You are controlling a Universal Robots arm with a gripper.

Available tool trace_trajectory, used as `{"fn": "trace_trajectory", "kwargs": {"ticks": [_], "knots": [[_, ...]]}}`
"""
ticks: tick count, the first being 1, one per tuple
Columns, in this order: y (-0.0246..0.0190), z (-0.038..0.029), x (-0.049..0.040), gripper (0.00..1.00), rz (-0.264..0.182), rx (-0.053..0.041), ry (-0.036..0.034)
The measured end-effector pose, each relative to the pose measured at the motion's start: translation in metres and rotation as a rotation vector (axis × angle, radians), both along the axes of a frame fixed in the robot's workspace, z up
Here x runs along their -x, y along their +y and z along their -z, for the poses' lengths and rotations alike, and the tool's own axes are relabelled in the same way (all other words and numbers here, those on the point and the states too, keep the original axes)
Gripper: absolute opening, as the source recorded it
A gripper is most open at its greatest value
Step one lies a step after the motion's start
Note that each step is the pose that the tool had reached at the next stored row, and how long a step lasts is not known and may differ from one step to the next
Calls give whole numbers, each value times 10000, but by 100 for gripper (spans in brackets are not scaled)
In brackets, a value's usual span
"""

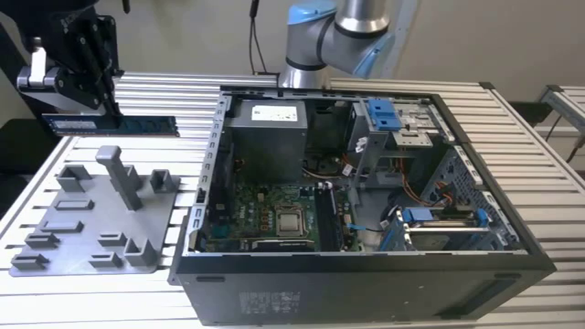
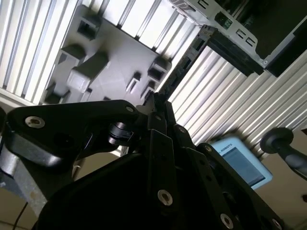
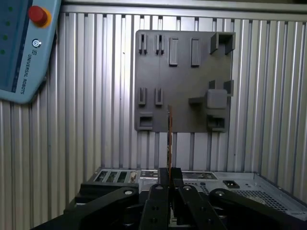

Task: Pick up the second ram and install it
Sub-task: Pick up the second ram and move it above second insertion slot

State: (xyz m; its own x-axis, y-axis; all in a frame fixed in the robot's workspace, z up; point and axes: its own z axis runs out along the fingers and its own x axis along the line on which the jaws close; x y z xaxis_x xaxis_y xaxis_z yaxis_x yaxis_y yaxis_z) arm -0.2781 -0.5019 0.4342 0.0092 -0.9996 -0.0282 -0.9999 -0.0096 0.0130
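Exterior view, upper left: black finger gripper (image 1: 108, 113) is clamping the long dark green-black memory stick (image 1: 142, 126) near mid-length, level, probably for balance; first wrist view: memory stick is hanging edge-on over grey plastic holder tray (image 3: 182, 72); second wrist view: jaws are pinching tight.

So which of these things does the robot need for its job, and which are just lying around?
For the job:
- the second ram, gripped by the gripper
- the open computer case and its motherboard

Just lying about:
- the gray holder tray
- the teach pendant on the table
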Motion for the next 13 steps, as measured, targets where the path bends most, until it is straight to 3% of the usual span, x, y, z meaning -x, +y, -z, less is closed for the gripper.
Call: {"fn": "trace_trajectory", "kwargs": {"ticks": [13], "knots": [[0, 0, -250, 14, 0, 0, 13]]}}
